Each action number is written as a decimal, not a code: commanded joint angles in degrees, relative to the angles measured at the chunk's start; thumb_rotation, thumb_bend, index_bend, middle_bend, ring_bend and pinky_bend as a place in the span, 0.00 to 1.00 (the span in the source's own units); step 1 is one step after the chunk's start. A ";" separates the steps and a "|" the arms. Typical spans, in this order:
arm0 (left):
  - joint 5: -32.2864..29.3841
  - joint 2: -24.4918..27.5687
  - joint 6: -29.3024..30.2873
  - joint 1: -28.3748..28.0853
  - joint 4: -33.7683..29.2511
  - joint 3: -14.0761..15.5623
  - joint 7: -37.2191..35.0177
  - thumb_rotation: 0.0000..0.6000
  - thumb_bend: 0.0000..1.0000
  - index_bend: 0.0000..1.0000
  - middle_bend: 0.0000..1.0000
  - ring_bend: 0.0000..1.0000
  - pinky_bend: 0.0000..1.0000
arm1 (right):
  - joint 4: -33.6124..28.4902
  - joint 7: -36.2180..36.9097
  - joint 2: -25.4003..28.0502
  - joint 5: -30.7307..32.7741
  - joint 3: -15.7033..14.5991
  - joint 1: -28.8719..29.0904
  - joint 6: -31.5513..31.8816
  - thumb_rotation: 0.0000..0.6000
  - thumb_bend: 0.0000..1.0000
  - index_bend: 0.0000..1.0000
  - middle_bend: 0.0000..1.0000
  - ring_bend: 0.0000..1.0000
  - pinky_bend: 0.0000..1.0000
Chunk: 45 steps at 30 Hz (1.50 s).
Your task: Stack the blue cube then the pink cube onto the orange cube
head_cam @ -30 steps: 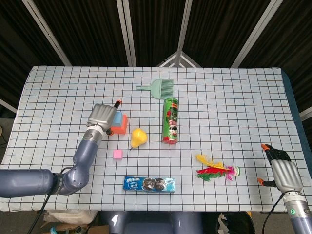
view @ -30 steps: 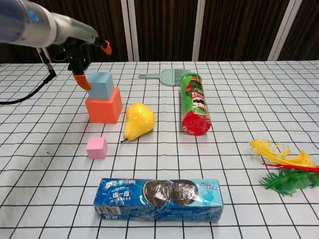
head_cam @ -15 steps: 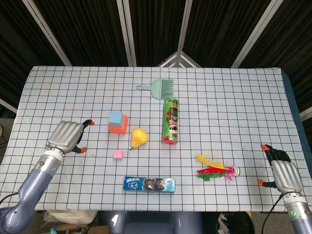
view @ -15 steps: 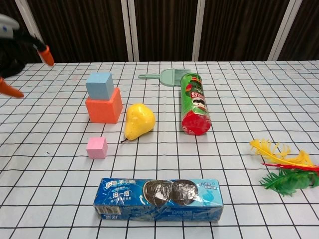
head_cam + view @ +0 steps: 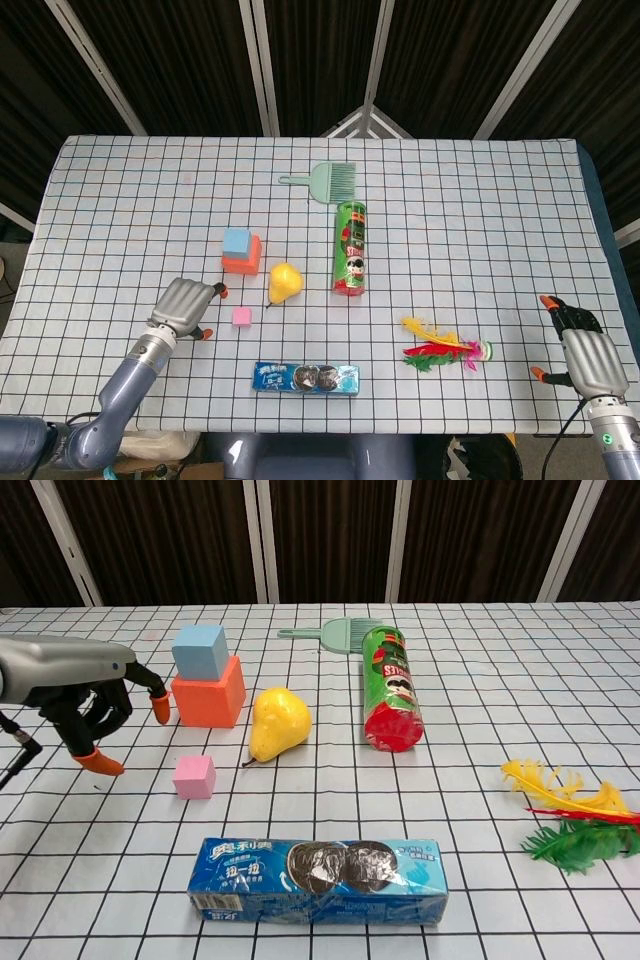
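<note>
Hands are hanging apart over the checked table (image 5: 480,200), each holding nothing. The left hand (image 5: 184,306) is hovering near the front-left edge, its back turned up in the head view, its orange-tipped fingers (image 5: 159,707) spread and hooked downward in the chest view, with empty space between them. The pink cube (image 5: 241,316) is lying just beside it at about 3 o'clock, apart from the fingertips and untouched on the cloth. At about 1 o'clock from the hand, the blue cube (image 5: 236,241) is sitting on top of the orange cube (image 5: 244,263), the pair standing near a yellow pear (image 5: 284,282). The right hand (image 5: 585,355) is resting at the table's front-right corner, well apart from all three cubes, its fingers loosely parted around nothing. A biscuit pack (image 5: 306,378) is lying along the front edge at about 4 o'clock from the pink cube.
</note>
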 commanded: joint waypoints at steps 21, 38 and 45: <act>-8.60 -13.85 3.35 -5.11 9.08 -2.15 8.93 1.00 0.26 0.32 0.74 0.65 0.80 | 1.18 1.55 -0.11 0.36 0.05 0.40 -1.35 1.00 0.17 0.04 0.10 0.13 0.10; -8.30 -14.72 4.90 -4.85 9.94 -1.94 9.94 1.00 0.28 0.36 0.75 0.66 0.80 | 1.39 2.48 0.02 0.63 -0.05 0.70 -2.48 1.00 0.17 0.04 0.10 0.13 0.10; -8.66 -15.27 4.77 -4.90 10.52 -1.98 10.47 1.00 0.30 0.37 0.75 0.66 0.80 | 1.40 2.61 0.02 0.62 -0.14 0.78 -2.76 1.00 0.17 0.04 0.10 0.13 0.10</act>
